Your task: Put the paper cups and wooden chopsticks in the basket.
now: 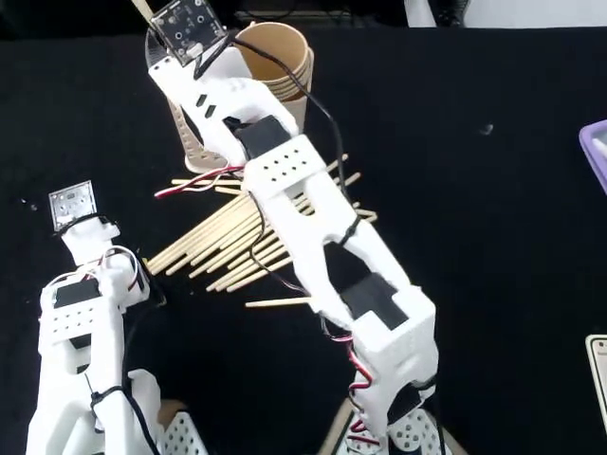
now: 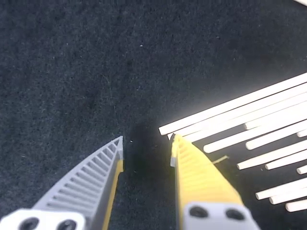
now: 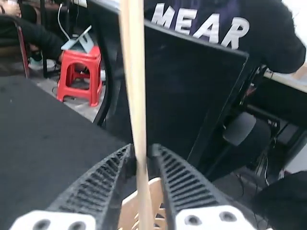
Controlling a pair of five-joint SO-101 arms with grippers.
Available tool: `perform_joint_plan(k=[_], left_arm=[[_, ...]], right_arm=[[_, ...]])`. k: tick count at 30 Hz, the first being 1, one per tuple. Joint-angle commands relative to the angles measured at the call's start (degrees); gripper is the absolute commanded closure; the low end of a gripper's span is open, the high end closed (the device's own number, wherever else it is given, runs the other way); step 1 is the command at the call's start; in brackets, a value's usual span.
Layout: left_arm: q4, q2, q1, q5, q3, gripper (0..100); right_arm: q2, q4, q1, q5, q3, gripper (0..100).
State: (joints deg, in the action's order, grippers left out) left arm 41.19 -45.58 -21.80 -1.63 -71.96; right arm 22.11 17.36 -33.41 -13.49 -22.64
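High view, from the bottom edge upward: the bases of both arms are cut off by the frame. The left arm rises at lower left and ends just short of the pile of chopsticks (image 1: 228,242), which fans out on the black table (image 1: 474,265) at centre left. The right arm crosses over that pile and hides its middle.

Left wrist view: the left gripper (image 2: 147,146) stands partly open over bare table with nothing between its fingers. The yellow finger's tip sits right at the near ends of the chopsticks (image 2: 249,122). I cannot tell whether it touches them, and their far ends run off the right edge.

Right wrist view: the right gripper (image 3: 141,149) is closed on a single chopstick (image 3: 133,86), which stands upright and runs out of the top of the frame. The tan basket (image 3: 154,203) shows low between the fingers, mostly covered by them.

Farther up in the high view, the stack of paper cups (image 1: 275,57) stands at top centre, half hidden by the right arm. The tan basket beside it is largely blocked, so its pose is unclear. A purple object is cut off at the right edge, well apart from everything else.
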Motion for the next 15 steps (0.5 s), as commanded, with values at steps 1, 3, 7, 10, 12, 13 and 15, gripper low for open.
perform_joint_plan(k=[1,3,7,10,12,13,15], left_arm=[[-0.7,-1.4,-0.1,-0.3,0.3,83],[-0.7,-1.4,-0.1,-0.3,0.3,83],[-0.7,-1.4,-0.1,-0.3,0.3,83],[-0.7,-1.4,-0.1,-0.4,0.3,83],[-0.7,-1.4,-0.1,-0.4,0.3,83],[-0.7,-1.4,-0.1,-0.4,0.3,83],[-0.7,-1.4,-0.1,-0.4,0.3,83]], right_arm=[[-1.2,2.6,1.5,0.4,-3.8,90.6],[-2.8,4.7,1.7,0.4,-4.6,91.9],[-10.1,17.0,1.6,0.4,-5.3,92.0],[-17.5,31.3,1.3,0.1,-4.6,92.0],[-21.6,41.7,1.3,0.1,-4.5,92.0],[-23.3,46.8,1.5,0.0,-4.5,92.0],[-26.2,55.7,1.6,-0.1,-4.6,92.0]])
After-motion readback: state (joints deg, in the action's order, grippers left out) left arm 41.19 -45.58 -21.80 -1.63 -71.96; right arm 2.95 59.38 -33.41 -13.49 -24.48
